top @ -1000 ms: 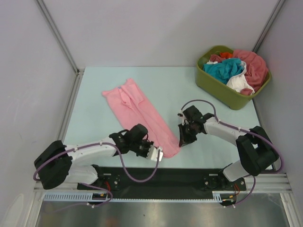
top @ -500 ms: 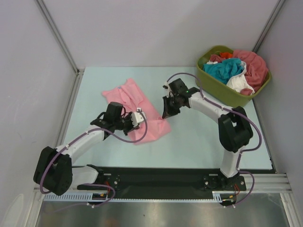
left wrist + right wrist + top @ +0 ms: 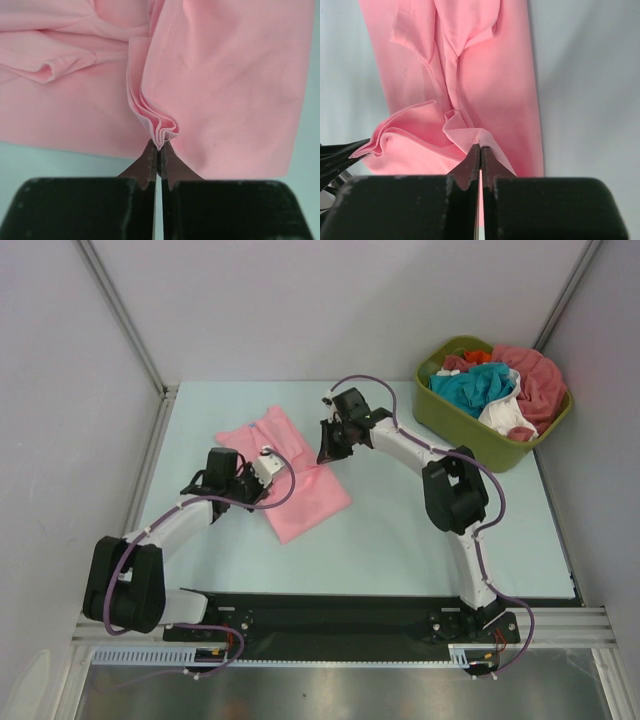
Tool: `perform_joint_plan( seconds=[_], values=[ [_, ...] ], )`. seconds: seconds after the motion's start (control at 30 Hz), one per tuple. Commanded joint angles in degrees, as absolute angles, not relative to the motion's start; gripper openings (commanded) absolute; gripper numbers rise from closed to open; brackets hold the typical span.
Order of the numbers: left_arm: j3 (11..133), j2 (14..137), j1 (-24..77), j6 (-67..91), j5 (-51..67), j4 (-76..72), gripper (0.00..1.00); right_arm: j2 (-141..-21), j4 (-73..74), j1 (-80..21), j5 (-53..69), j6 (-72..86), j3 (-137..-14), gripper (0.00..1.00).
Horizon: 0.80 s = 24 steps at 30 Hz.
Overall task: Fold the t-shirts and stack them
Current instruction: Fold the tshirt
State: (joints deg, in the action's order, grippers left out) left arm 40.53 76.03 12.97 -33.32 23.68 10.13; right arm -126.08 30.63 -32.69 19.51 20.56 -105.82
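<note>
you are mid-fold: left jaws and right jaws each pinch bunched hem of the light pink t-shirt [image 3: 305, 502], half doubled on the surface [image 3: 420, 525]. next, probably lay it flat, then release.

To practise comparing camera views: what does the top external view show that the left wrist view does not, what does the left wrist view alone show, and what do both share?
Only the top external view shows the right end effector at an edge of the pink t-shirt, the shirt's whole outline, and the olive tub heaped with other t-shirts. Only the left wrist view shows the left end effector shut on a bunched stack of cloth layers. Both show the pink t-shirt lying on the pale table with the left end effector at it.
</note>
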Motion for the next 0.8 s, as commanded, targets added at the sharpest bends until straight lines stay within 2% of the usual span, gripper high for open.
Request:
perform_joint_plan(
  seconds=[0.0,0.27,0.67,0.7,0.77],
  values=[
    [41.9,77.0,11.8,-30.6,20.0,6.0,0.00,-128.1,27.4,-33.0,19.1,22.4,-109.5,0.00],
    [44.2,81.3,10.0,-29.3,15.6,3.2,0.00,-134.2,25.0,-33.0,18.0,24.7,-117.1,0.00],
    [44.6,84.5,8.3,-28.7,13.5,2.6,0.00,-137.8,21.2,-33.1,15.8,26.8,-118.9,0.00],
    [45.0,84.7,8.3,-28.7,13.4,2.5,0.00,-138.2,20.7,-33.1,15.7,27.3,-118.9,0.03],
    [45.5,85.6,8.3,-28.5,13.2,2.5,0.03,-138.5,20.0,-32.9,16.3,27.9,-119.2,0.22]
  ],
)
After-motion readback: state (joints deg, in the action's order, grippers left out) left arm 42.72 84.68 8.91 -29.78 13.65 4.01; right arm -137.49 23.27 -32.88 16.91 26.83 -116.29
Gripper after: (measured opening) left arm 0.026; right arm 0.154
